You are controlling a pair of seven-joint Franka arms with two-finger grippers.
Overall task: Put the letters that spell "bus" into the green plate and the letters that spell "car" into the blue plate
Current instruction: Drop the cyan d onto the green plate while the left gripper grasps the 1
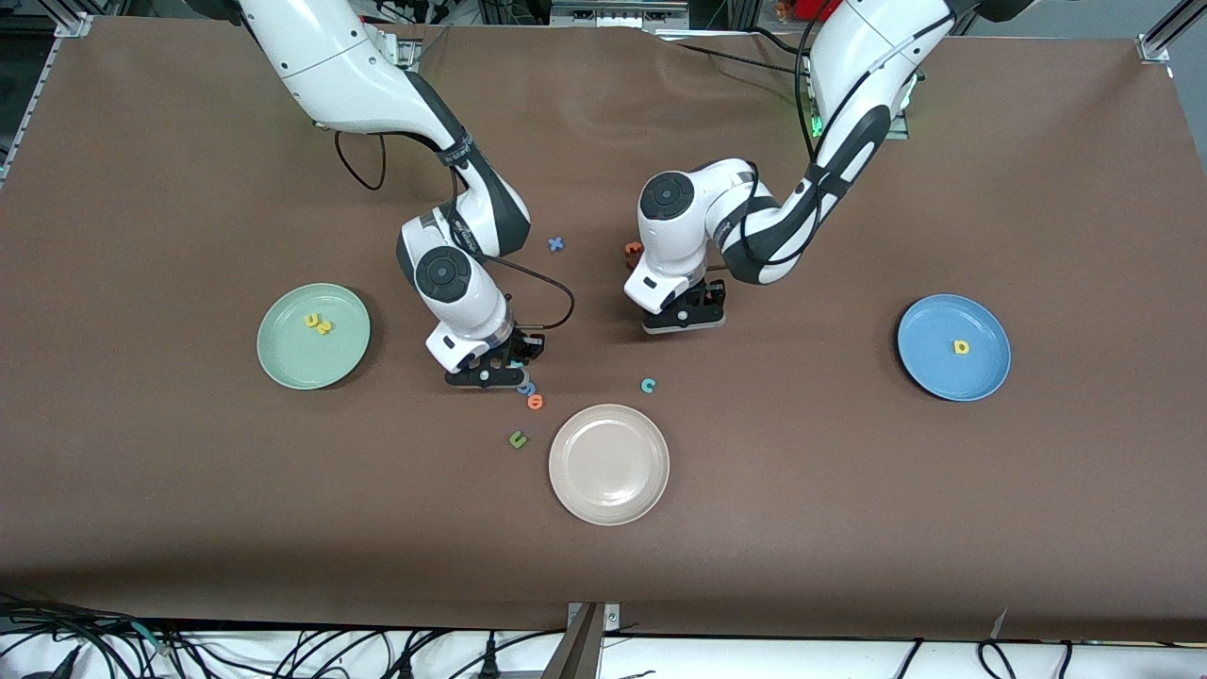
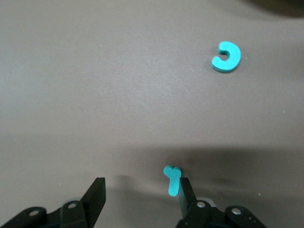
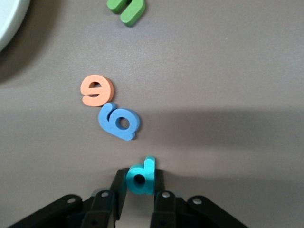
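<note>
1. Right gripper (image 3: 137, 190): down at the table, fingers pinched on the teal "b" (image 3: 140, 178), which stands between them.
2. Blue "g" (image 3: 118, 122) and orange "e" (image 3: 96, 90): flat on the table just ahead of the right gripper's tips, touching each other; green "u" (image 3: 126, 9) farther out, near the beige-white plate (image 1: 609, 463).
3. Left gripper (image 2: 137, 194): low over the table's middle, jaws apart; the teal "r" (image 2: 173, 179) lies flat on the table beside one fingertip, the other finger well clear of it.
4. Teal "c" (image 2: 226, 57): flat on the table, well ahead of the left gripper.
5. Green plate (image 1: 283, 363): toward the right arm's end, holding the yellow "u" (image 1: 311, 321) and yellow "s" (image 1: 323, 328).
6. Blue plate (image 1: 929, 372): toward the left arm's end, holding the yellow "a" (image 1: 961, 347).
</note>
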